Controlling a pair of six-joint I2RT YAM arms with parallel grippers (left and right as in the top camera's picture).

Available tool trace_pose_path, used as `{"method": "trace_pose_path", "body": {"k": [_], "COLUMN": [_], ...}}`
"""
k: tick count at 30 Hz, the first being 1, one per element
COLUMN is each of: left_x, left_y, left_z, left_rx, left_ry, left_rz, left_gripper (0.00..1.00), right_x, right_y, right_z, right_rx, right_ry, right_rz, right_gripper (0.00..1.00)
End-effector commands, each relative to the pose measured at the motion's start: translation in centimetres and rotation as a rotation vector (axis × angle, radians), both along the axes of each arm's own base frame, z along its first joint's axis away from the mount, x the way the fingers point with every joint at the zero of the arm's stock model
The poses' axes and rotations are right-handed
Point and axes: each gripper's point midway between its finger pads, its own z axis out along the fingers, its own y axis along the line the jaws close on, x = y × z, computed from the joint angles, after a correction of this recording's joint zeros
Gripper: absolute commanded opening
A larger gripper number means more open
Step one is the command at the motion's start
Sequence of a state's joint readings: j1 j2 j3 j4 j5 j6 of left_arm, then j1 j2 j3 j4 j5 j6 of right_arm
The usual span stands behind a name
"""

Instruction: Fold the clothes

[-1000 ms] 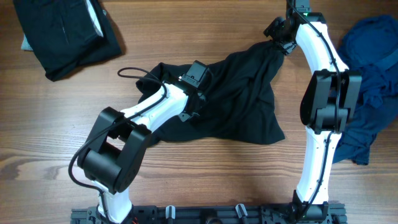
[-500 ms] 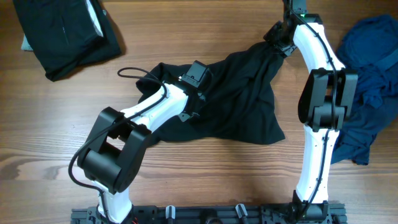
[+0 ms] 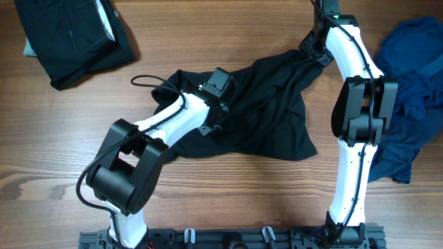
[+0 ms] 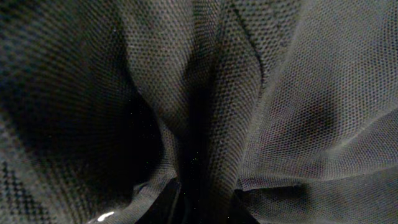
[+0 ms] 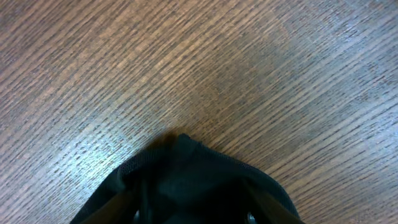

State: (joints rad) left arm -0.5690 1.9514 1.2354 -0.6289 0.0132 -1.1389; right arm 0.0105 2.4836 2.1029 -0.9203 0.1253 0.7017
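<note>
At centre of the wooden table [image 3: 228, 28], the black shirt [image 3: 277, 117] lies crumpled. Left gripper [image 3: 225, 86], sunk in its 9 o'clock side, is pinched on bunched folds. Farther off, at the shirt's 1 o'clock corner, right gripper [image 3: 313, 48] straddles fabric; whether it clamps cannot be told. A dark blue garment [image 3: 415, 83] lies at 3 o'clock.
</note>
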Motion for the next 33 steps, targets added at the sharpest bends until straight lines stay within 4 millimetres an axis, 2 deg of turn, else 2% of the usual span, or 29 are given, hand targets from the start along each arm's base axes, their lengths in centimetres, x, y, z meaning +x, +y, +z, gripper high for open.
{"method": "trace_pose_path", "body": {"k": [1, 9, 14, 18, 19, 25, 26, 27, 30, 33], "left_x": [-0.9, -0.9, -0.9, -0.9, -0.9, -0.9, -1.0, -1.0, -1.1, -0.7], "left_y": [0.8, 0.8, 0.8, 0.8, 0.8, 0.8, 0.9, 0.8, 1.0, 1.0], "left_z": [-1.4, -1.4, -1.4, -1.4, -1.4, -1.4, -1.4, -1.4, -1.2, -0.2], "left_rx": [0.034, 0.035, 0.034, 0.034, 0.034, 0.035, 0.037, 0.041, 0.051, 0.05], "left_ry": [0.045, 0.047, 0.046, 0.046, 0.046, 0.046, 0.048, 0.046, 0.043, 0.012], "left_rz": [-0.003, -0.004, -0.004, -0.004, -0.004, -0.005, -0.014, -0.044, -0.087, -0.104], "left_gripper": [0.17, 0.13, 0.13, 0.14, 0.14, 0.13, 0.06, 0.04, 0.04, 0.04], "right_x": [-0.9, -0.7, -0.6, -1.2, -1.4, -2.0, -1.9, -1.9, -1.5, -1.0], "right_y": [-0.9, -0.9, -0.8, -1.1, -1.3, -1.2, -1.1, -0.9, -0.4, -0.4], "right_z": [-2.4, -2.4, -2.4, -2.5, -2.5, -2.5, -2.4, -2.2, -0.7, 1.9], "right_rx": [-0.039, -0.04, -0.038, -0.048, -0.057, -0.054, -0.048, -0.036, -0.011, -0.015], "right_ry": [0.063, 0.05, 0.045, 0.07, 0.079, 0.102, 0.1, 0.096, 0.068, 0.018], "right_rz": [0.005, 0.003, -0.004, -0.024, -0.025, -0.022, -0.02, -0.016, 0.003, 0.015], "right_gripper": [0.49, 0.43, 0.25, 0.07, 0.06, 0.04, 0.04, 0.05, 0.04, 0.04]}}
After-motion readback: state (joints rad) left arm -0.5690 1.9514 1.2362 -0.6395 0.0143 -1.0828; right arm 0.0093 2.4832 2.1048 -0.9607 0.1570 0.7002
